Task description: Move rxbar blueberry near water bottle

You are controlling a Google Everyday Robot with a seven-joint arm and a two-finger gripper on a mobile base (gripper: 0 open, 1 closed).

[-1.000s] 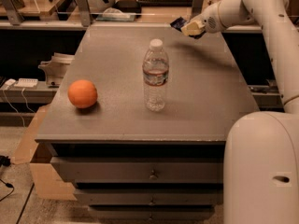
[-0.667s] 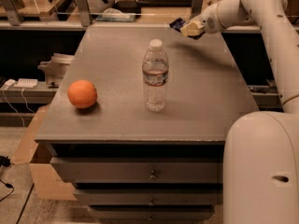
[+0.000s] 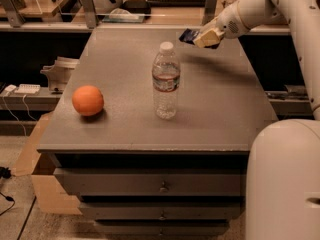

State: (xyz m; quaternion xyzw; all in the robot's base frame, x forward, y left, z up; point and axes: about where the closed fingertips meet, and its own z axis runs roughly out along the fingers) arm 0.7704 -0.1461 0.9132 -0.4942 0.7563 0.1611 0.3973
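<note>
The water bottle [image 3: 165, 80] stands upright in the middle of the grey table top [image 3: 125, 129], clear with a white cap. My gripper [image 3: 204, 38] is above the far right part of the table, behind and to the right of the bottle. It is shut on the rxbar blueberry [image 3: 188, 35], a dark blue wrapper that sticks out to the left of the fingers and is held off the surface.
An orange [image 3: 88, 100] lies on the table to the left of the bottle. Drawers [image 3: 160, 186] run under the front edge. Shelves with clutter [image 3: 125, 9] stand behind the table. My white base [image 3: 285, 184] is at the right front corner.
My gripper with the bar has shifted slightly left and toward the front of the table; the bottle and orange have not moved.
</note>
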